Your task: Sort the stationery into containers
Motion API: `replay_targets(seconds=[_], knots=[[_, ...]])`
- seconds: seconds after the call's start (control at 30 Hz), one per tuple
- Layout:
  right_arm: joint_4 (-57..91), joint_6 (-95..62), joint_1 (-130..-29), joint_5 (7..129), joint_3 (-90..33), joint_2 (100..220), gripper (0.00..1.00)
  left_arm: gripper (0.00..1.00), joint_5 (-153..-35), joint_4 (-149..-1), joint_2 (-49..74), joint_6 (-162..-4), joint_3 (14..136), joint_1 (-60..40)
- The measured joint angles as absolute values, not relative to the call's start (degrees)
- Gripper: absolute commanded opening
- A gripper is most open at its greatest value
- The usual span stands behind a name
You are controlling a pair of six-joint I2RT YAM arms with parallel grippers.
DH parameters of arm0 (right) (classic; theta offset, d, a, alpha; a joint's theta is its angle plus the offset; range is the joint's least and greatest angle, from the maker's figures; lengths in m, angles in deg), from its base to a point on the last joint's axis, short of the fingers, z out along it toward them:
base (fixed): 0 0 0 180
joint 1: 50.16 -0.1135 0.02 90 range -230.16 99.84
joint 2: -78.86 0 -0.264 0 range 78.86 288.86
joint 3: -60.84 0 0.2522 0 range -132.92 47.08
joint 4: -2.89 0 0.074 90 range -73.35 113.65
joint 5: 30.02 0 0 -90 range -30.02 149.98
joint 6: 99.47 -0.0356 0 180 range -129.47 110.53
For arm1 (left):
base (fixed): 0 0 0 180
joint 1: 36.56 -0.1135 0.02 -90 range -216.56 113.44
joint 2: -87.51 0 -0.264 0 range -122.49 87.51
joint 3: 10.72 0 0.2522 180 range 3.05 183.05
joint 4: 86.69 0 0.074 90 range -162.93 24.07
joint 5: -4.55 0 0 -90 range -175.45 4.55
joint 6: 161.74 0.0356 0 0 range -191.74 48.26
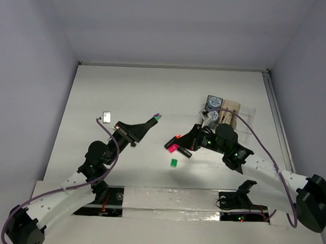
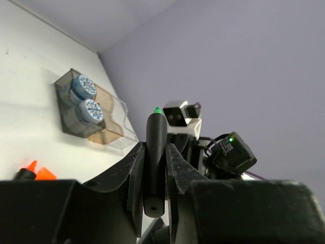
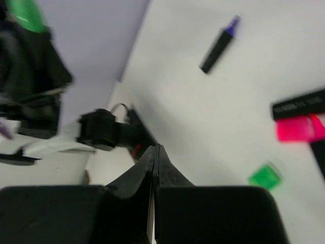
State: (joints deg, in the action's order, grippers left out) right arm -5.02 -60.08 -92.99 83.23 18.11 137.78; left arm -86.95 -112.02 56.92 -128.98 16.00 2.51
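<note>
My left gripper (image 1: 150, 122) (image 2: 156, 146) is raised over the middle left of the table, shut on a black highlighter (image 2: 156, 129) whose green tip (image 1: 158, 117) sticks out past the fingers. My right gripper (image 1: 178, 142) (image 3: 155, 148) is shut with nothing in it, raised well above a cluster of stationery: a pink highlighter (image 1: 173, 148) (image 3: 299, 128), a black-bodied marker (image 1: 184, 152) (image 3: 299, 104) and a loose green cap (image 1: 173, 162) (image 3: 264, 176). A purple-tipped highlighter (image 3: 219, 43) lies on the table further off. The dark grey holder (image 1: 208, 106) (image 2: 67, 114) has two blue-and-white round pieces (image 2: 84, 87) in it. Beside it stands the clear box (image 1: 243, 116) (image 2: 116, 122) with the tan insert.
Orange marker tips (image 2: 38, 172) show at the lower left of the left wrist view. A small white camera is mounted on the left arm. Pale walls close the table at the back and both sides. The right arm reaches across in front of the containers.
</note>
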Motion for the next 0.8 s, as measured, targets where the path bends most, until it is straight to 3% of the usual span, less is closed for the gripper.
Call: replay_targets(seconds=[0.13,0.23,0.27,0.33,0.8], knots=[[1.9,-58.3,-93.4,80.8,21.1,139.1,0.00,0.00,-86.9,-110.7,56.7,-128.1,16.0,1.9],[6.7,-57.2,-96.3,77.9,21.6,143.2,0.24,0.00,-87.1,-110.8,55.8,-127.6,16.0,1.6],[7.9,-57.0,-97.4,77.1,21.6,144.7,0.41,0.00,-87.5,-110.9,55.5,-127.5,16.0,1.6],[9.5,-56.2,-99.2,75.3,21.5,147.7,0.52,0.00,-88.2,-111.3,54.5,-127.5,15.9,1.5],[14.4,-55.7,-102.8,66.5,15.8,159.0,0.54,0.00,-91.8,-112.6,53.1,-127.3,14.5,1.5]])
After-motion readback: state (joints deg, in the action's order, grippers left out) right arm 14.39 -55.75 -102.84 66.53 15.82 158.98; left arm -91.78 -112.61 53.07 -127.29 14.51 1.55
